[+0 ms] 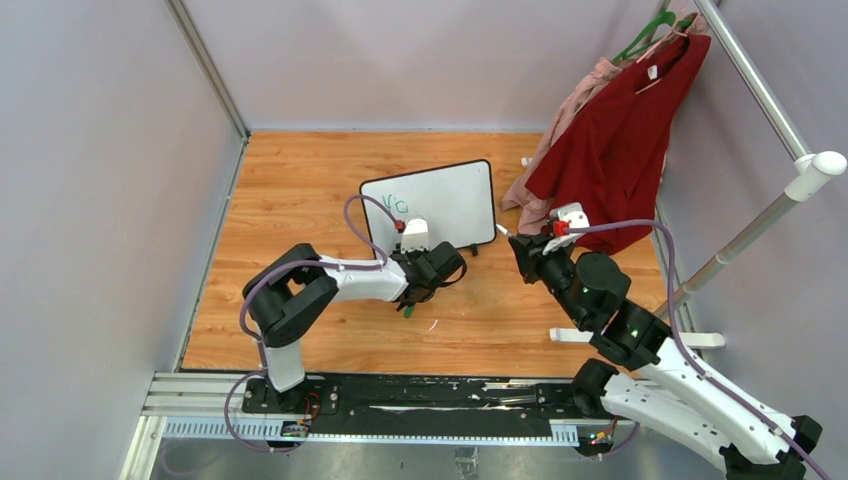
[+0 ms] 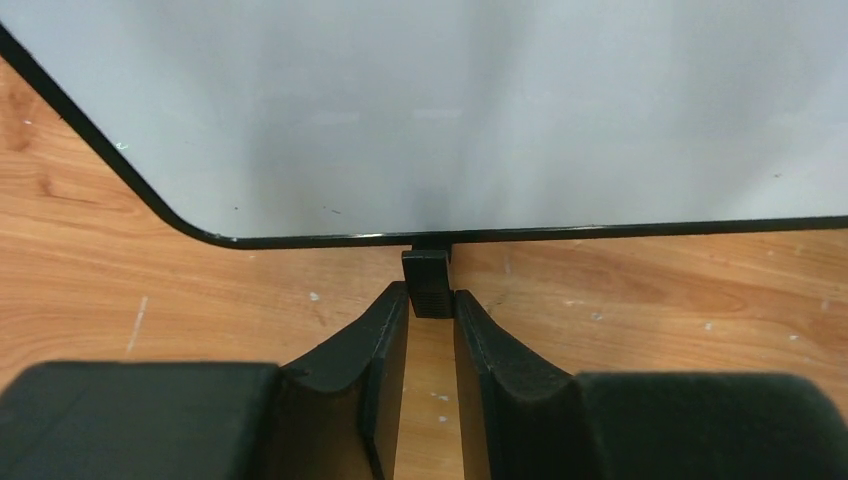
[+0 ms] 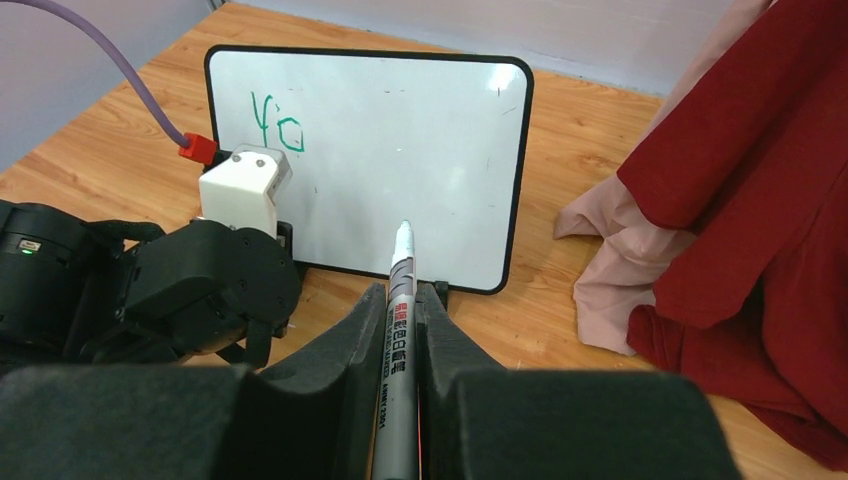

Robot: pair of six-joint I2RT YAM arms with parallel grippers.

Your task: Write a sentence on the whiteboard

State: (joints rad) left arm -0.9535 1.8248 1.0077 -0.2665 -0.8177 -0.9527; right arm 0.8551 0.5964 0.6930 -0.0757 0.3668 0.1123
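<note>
The whiteboard stands on the tabletop, the sentence only begun. The marker is clamped in the right fingers. The left fingers stand narrow about the board's foot, which should be pinned firmly before writing is resumed.

Clothes at my table's far right corner
A red garment and a pink garment hang below a green hanger by the metal rail, spilling onto the wooden table.

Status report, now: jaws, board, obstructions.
Left jaws narrowly open about foot of board. Right jaws hold marker, tip off board. Only green "Yo" written, top left. Clothes lie right of board, apart.
</note>
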